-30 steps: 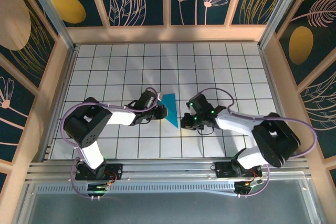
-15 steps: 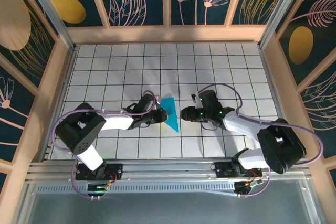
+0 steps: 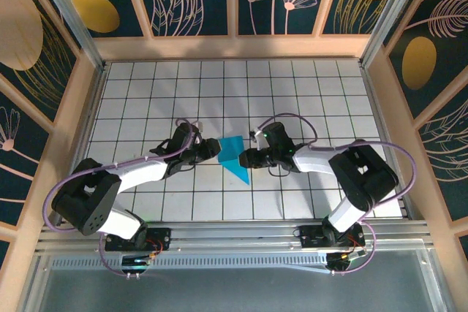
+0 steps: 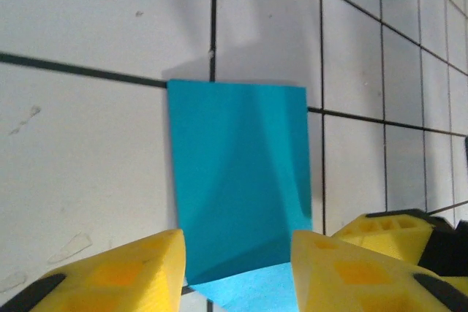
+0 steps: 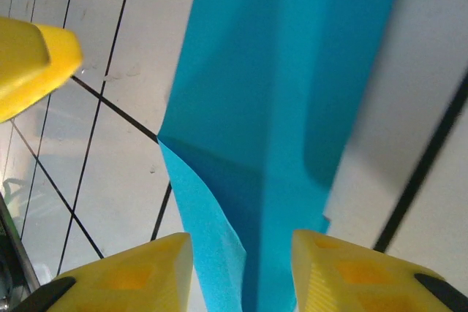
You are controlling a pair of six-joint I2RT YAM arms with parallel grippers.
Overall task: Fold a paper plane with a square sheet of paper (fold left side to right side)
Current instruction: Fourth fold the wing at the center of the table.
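Note:
The square sheet of paper (image 3: 232, 154) lies folded on the white tiled floor as a narrow turquoise shape with its point toward the near edge. My left gripper (image 3: 214, 150) sits at its left edge, open, and the paper (image 4: 238, 173) lies between and beyond the yellow fingers (image 4: 121, 275). My right gripper (image 3: 246, 157) sits at its right edge, open too. In the right wrist view the paper (image 5: 285, 93) runs up from between the fingers (image 5: 358, 272), with one lighter flap lifted off the layer beneath.
The tiled floor (image 3: 146, 93) is bare around the paper, with wooden walls on three sides and a metal rail along the near edge. The two grippers face each other about a tile apart; each one's yellow fingertip (image 4: 387, 228) shows in the other's wrist view.
Both grippers have opened, and the right one has closed in on the paper. The left arm has drawn back to the left. The paper's upper layer has sprung up slightly.

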